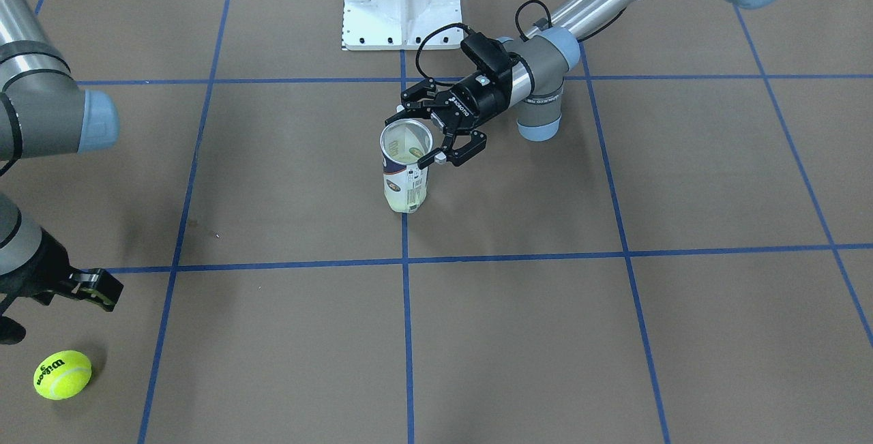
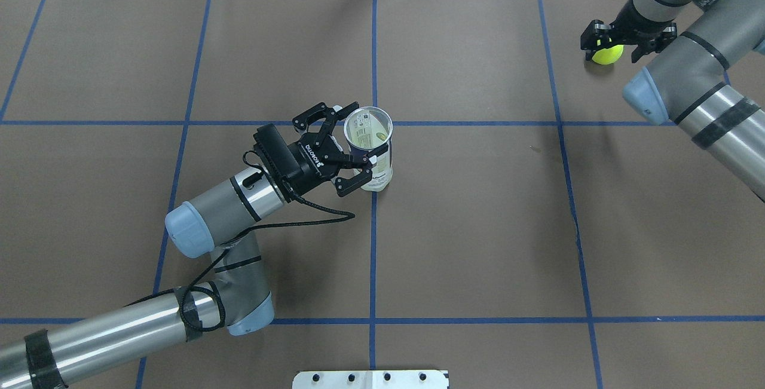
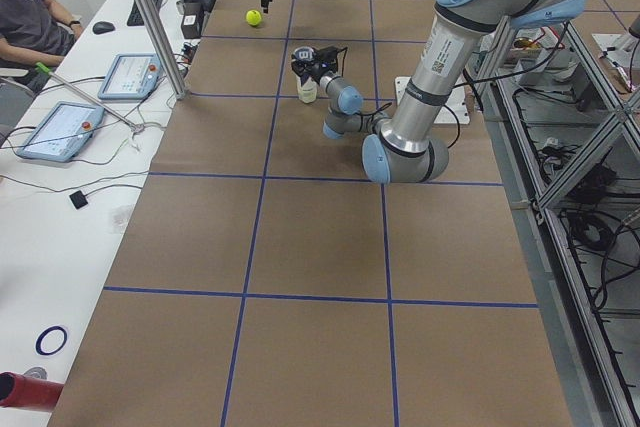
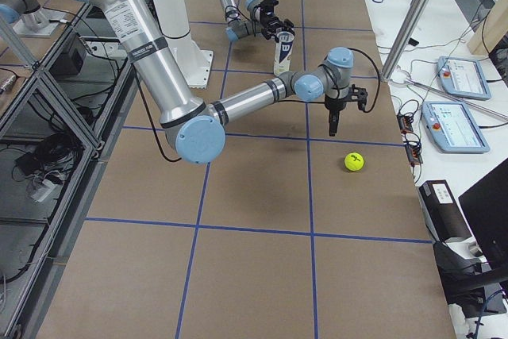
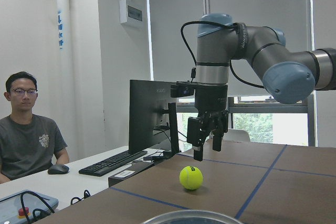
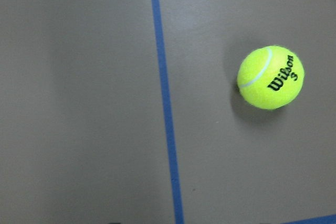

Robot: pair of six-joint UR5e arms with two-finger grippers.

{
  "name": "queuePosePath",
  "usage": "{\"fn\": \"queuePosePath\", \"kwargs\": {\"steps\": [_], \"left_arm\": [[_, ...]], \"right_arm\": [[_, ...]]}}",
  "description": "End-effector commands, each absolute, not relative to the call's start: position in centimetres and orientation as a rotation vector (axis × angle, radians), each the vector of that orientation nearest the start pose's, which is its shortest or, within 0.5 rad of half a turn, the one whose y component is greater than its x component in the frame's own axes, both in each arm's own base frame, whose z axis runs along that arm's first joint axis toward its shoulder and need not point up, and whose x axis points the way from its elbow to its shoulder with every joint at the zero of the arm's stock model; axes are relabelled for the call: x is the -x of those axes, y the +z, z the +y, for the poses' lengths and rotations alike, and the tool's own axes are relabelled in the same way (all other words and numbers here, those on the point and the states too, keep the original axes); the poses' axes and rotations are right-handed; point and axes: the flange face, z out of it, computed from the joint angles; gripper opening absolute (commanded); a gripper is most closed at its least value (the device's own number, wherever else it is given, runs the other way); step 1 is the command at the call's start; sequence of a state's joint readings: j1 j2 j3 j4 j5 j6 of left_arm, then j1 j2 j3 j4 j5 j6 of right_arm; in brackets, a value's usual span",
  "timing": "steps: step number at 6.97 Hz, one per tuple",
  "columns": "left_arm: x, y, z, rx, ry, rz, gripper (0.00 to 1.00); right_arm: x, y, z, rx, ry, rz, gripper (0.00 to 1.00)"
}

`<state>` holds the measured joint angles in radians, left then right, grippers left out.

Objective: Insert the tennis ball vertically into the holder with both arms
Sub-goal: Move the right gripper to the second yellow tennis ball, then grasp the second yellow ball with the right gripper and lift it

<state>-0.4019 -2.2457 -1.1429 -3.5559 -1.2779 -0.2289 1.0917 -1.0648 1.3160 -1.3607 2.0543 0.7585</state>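
The holder (image 1: pixel 406 178) stands upright with its mouth open upward: silver rim, clear wall, white and navy label. The left gripper (image 1: pixel 417 138) has it clamped just under the rim, a finger on either side. Well away from the holder sits the yellow-green tennis ball (image 1: pixel 62 374), black lettering showing. The right gripper (image 2: pixel 612 49) hangs over it, fingers spread wide.
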Motion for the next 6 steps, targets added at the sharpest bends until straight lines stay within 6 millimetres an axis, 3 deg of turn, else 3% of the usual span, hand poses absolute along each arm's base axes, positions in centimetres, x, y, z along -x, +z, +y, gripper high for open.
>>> {"fn": "queuePosePath", "kwargs": {"steps": [1, 2, 6], "left_arm": [[-54.4, 26.1, -40.7, -1.786, 0.197, 1.295, 0.89], [-54.4, 26.1, -40.7, -1.787, 0.196, 1.296, 0.89], [-54.3, 26.2, -40.7, -1.787, 0.196, 1.296, 0.89]], "right_arm": [[24.8, 53.1, -69.7, -0.146, 0.171, -0.599, 0.92], [26.2, 51.9, -70.9, -0.150, 0.271, -0.606, 0.92], [29.1, 54.1, -70.3, -0.218, 0.282, -0.597, 0.91]]}}
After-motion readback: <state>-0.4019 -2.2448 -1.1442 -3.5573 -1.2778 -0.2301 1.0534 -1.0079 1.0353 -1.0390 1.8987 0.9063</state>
